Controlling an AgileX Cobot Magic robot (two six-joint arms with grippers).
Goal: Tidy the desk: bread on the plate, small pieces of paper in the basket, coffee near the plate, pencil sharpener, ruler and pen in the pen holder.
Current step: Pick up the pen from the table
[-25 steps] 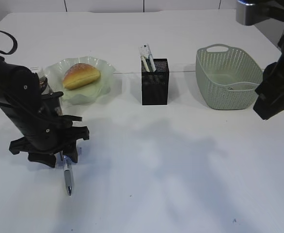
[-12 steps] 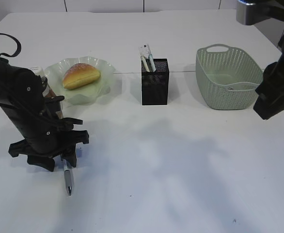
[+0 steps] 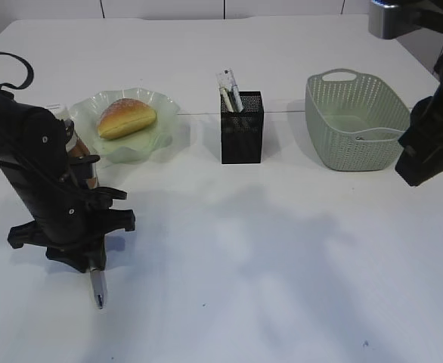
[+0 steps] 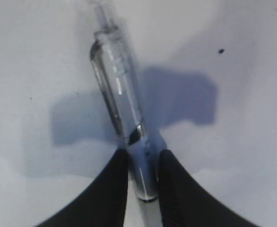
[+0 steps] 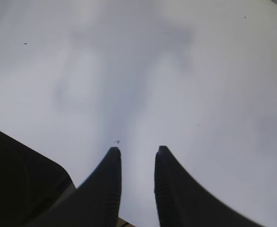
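White surface (image 3: 282, 249) all around, and the action is low on the left: the left end effector (image 4: 142, 163) is closing on the middle of the pen (image 4: 119, 94), its two dark fingers on either side of the barrel while the rear end points away across the surface. So the pen step looks to be the one in hand. Bread (image 3: 126, 117) already sits on the plate (image 3: 161, 106), a coffee bottle (image 3: 74, 144) stands just beside that plate, half hidden by the arm, and the pen holder (image 3: 242, 138) already carries a couple of items. Next, by my reckoning: lift, carry the pen right to the holder, stand it upright and drop it in. The right end effector (image 5: 136, 158) hangs released, gripping nothing, near the basket (image 3: 354, 121). No readable lettering on the pen or bottle.
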